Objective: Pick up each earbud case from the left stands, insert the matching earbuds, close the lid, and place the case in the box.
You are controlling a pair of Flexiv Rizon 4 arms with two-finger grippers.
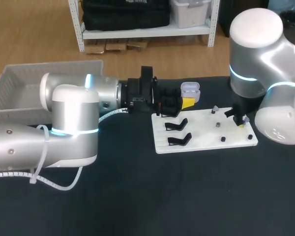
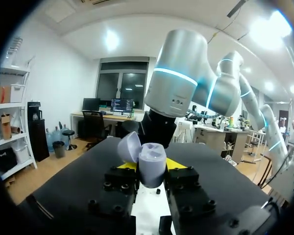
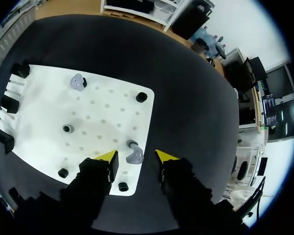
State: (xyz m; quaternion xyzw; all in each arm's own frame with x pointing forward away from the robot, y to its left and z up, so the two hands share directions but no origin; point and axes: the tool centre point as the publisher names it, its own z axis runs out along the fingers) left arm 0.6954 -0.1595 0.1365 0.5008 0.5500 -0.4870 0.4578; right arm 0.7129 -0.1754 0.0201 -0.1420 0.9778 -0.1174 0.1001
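Earbud case, lid open, sits clamped in left gripper, base hidden.

A white, seemingly perforated board lies on the dark table.

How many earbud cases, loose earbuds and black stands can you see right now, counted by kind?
Earbud case: 1
Earbuds: 2
Black stands: 3
Total: 6
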